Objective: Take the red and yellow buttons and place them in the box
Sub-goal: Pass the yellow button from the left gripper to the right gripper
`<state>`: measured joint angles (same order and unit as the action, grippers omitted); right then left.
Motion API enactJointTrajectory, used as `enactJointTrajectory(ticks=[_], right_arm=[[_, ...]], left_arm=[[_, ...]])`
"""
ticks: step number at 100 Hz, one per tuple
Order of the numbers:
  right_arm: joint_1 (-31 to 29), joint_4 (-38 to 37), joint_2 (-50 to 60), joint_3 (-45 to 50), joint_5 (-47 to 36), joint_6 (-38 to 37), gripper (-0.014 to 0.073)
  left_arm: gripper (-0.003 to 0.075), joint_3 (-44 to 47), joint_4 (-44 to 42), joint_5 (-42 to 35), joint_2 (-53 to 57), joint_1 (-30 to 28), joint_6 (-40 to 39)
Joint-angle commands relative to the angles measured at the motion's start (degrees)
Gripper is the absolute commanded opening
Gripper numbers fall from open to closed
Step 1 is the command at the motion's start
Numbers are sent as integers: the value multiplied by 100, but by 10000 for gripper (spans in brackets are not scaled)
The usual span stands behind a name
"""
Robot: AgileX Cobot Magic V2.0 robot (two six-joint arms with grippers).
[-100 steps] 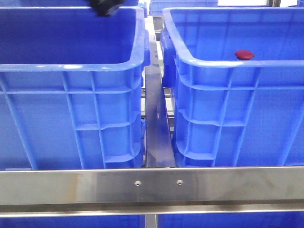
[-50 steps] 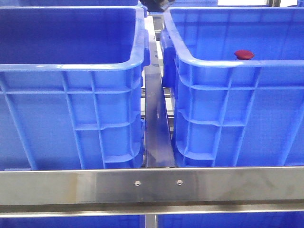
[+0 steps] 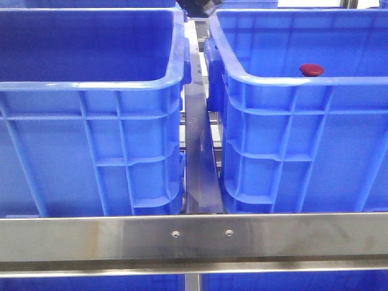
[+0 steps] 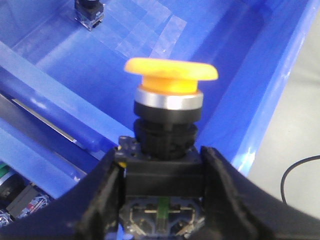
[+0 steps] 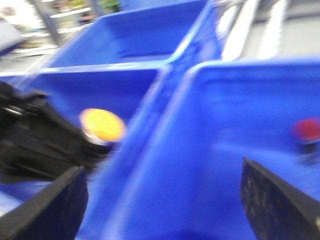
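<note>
My left gripper (image 4: 162, 175) is shut on the black body of the yellow button (image 4: 171, 72), with the cap pointing away from the fingers. It hangs over a blue crate (image 4: 250, 105). In the front view only a dark tip of this gripper (image 3: 197, 6) shows at the top, over the gap between the left crate (image 3: 91, 85) and the right crate (image 3: 291, 79). The red button (image 3: 311, 70) sits in the right crate. The blurred right wrist view shows my open, empty right gripper (image 5: 162, 210) over the right crate, the red button (image 5: 307, 131) and the held yellow button (image 5: 102, 125).
A steel rail (image 3: 200, 151) runs between the two crates and a steel crossbar (image 3: 194, 236) lies in front. A small black-based part (image 4: 89, 11) lies on the crate floor in the left wrist view. More blue crates (image 5: 140, 40) stand behind.
The dark left gripper at the top of the front view has moved right, from over the left crate's back rim to over the gap between the crates. The red button has not moved.
</note>
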<state>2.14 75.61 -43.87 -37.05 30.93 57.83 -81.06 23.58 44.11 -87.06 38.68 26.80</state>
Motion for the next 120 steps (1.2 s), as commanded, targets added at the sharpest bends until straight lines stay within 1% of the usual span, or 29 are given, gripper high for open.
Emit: enactJointTrajectory(ticks=[1,11,21,30,45,60,75,84,89,94,106,111,115,120], right_arm=[[-17,196,-467,-555,739,-727,641],[-17,211,-1064,-999,1486,-1271,641],[-17,508,-1660,-1310,2142,-1311,641],[-12,897,-2072,-1517,2475,-1311,641],[15,1256,-2665,-1796,2659,-1311,641],[285,1256,-3011,-2083,2664,-1311,641],[558,1256,-3255,-2225,2393,-1311,641],[667,1256,-3350,-2287,2376,-1311,641],[674,1256,-3368,-2287,2363,-1281,622],[674,1256,-3368,-2287,2356,-1194,577],[674,1256,-3368,-2287,2356,-1182,385],[674,1256,-3368,-2287,2361,-1182,330],[674,1256,-3368,-2287,2361,-1182,313],[674,1256,-3368,-2287,2361,-1182,312]], left_arm=[[-20,-159,195,-254,185,50,-8],[-20,-159,195,-231,185,50,-8],[-20,-159,195,-217,185,50,-8],[-20,-159,195,-217,185,50,-8],[-20,-159,195,-217,185,50,-8],[-20,-159,195,-217,185,50,-8],[-20,-159,195,-217,185,50,-8],[-20,-159,195,-217,185,50,-8],[-20,-159,195,-217,185,50,-8],[-20,-159,195,-217,185,50,-8],[-20,-159,195,-217,185,50,-8],[-19,-159,195,-217,185,50,-8],[-19,-159,195,-217,185,50,-8],[-17,-159,195,-217,185,50,-8]])
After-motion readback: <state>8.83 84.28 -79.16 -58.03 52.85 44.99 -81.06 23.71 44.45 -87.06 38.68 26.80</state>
